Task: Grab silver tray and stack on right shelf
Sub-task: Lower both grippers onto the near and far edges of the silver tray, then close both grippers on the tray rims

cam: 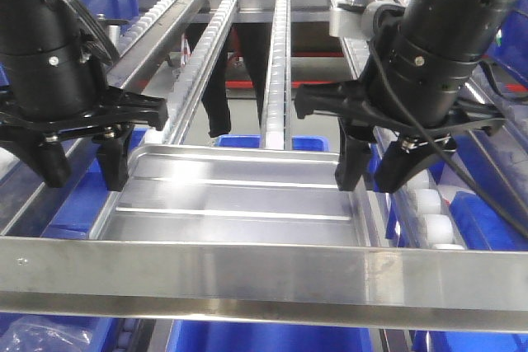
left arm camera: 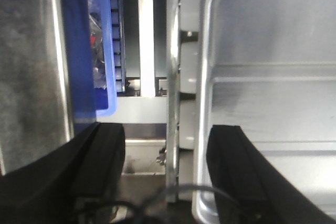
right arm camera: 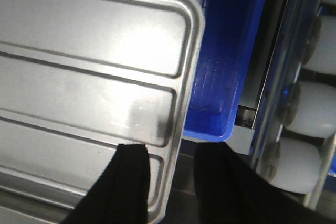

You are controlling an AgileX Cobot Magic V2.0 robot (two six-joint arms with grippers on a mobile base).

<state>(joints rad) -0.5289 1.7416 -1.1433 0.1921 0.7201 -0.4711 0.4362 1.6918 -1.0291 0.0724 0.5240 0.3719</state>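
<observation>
Steel-bright, the silver tray (cam: 239,195) lies flat on the roller rails (cam: 276,63). My left pincer (cam: 82,175), spread, straddles its left rim; my right pincer (cam: 369,180), spread too, straddles the right. I should pinch both together, keeping it level.

The metal tray (cam: 239,195) is laid flat within the roller rack (cam: 276,63), just behind the front crossbar (cam: 264,274). Two middle roller rails are seen running back from its far edge. The left gripper (cam: 82,172) is set astride the tray's left rim, with one finger above the tray floor and the other outside, beyond the side rail (left arm camera: 170,77). The right gripper (cam: 371,175) is placed likewise astride the right rim. A plastic bin (right arm camera: 215,51) is seen below the rack, past the tray's right rim. A row of rollers (right arm camera: 315,114) is ranged further right.
</observation>
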